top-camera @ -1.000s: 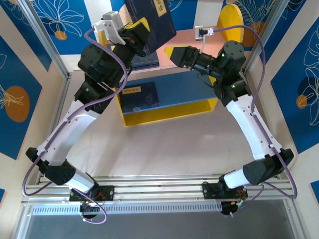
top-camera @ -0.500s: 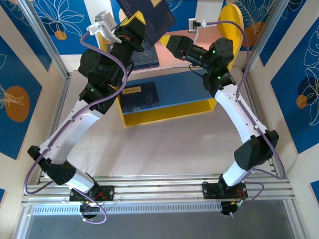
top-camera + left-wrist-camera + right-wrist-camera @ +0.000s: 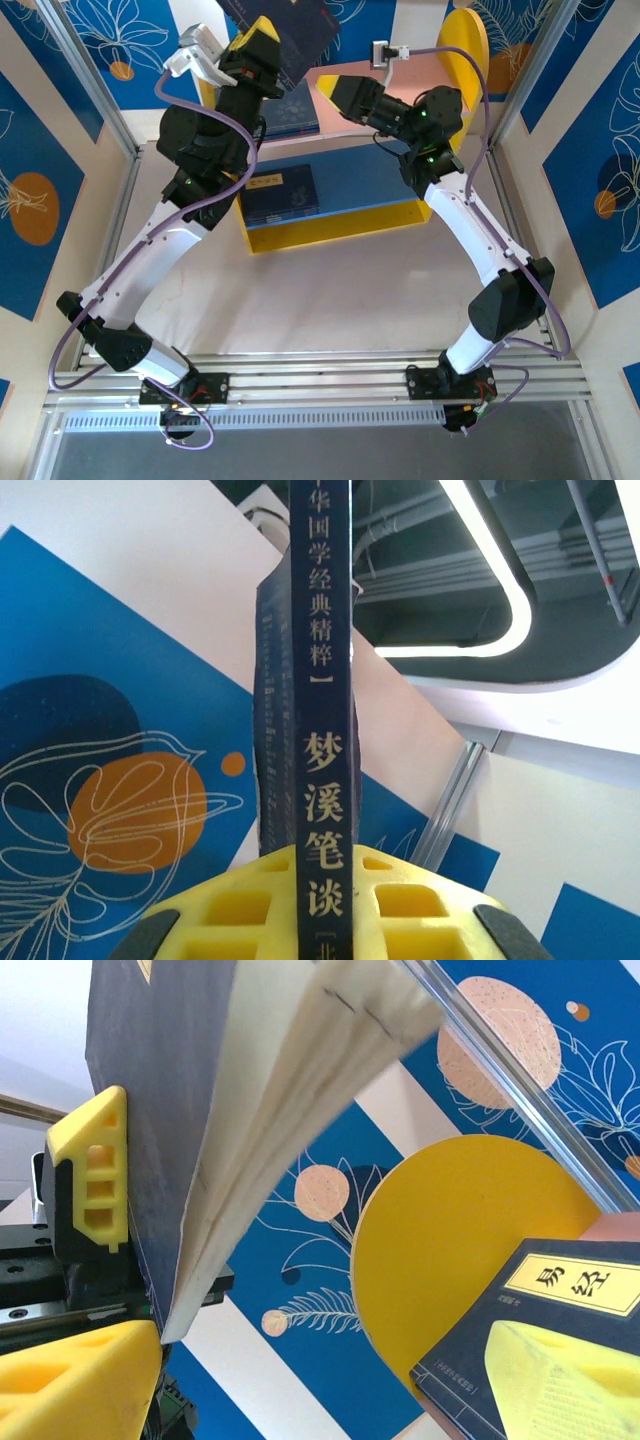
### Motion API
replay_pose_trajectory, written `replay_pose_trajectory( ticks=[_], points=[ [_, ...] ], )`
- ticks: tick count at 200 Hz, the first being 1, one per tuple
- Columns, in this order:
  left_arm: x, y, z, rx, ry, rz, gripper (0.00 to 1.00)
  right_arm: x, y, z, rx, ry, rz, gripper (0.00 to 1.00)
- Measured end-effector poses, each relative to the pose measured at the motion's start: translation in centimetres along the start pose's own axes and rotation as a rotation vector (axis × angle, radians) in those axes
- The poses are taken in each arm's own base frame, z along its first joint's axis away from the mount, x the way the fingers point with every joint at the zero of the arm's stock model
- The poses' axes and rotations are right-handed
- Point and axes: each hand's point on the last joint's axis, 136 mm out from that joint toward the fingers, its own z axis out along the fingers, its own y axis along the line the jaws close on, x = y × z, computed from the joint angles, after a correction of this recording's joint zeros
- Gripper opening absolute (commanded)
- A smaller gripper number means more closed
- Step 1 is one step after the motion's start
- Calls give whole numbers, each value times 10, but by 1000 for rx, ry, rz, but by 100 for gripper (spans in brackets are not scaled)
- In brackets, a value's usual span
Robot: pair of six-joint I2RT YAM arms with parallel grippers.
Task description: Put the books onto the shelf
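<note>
Blue-patterned walls [image 3: 30,120] round cell; shelf [image 3: 340,228] at far side. L gripper [image 3: 256,45] clamps book [image 3: 290,28], raised above shelf top. R gripper [image 3: 333,90] agape just beside it. Step: mid-carry. Next, prob.: R grips book, L releases.

Shelf [image 3: 340,228] at the far edge of the desk [image 3: 330,290]; three books.
Lower book [image 3: 281,193] lies left on the lower board [image 3: 365,180]; upper book [image 3: 292,110] left on the upper board [image 3: 345,70]; third book [image 3: 290,25] above it, clamped in the left hand [image 3: 262,45].

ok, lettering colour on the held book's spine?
Gold, on the navy book; best in left wrist view.
</note>
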Motion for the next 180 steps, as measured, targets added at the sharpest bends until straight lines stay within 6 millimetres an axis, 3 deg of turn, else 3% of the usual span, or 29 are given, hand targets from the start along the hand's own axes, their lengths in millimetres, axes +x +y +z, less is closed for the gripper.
replay_pose_trajectory(
  ticks=[58, 133, 155, 180],
  points=[
    [1, 1, 0, -3, -4, -12, 0, -2, 10, 7, -35, -7, -2, 85],
    [25, 10, 4, -17, 35, -46, 0, -13, 19, 15, -65, -24, -20, 80],
    [28, 10, 4, -18, 41, -50, 0, -16, 20, 17, -72, -27, -21, 76],
    [30, 11, 4, -19, 45, -49, 0, -19, 18, 21, -76, -27, -17, 57]
  ],
)
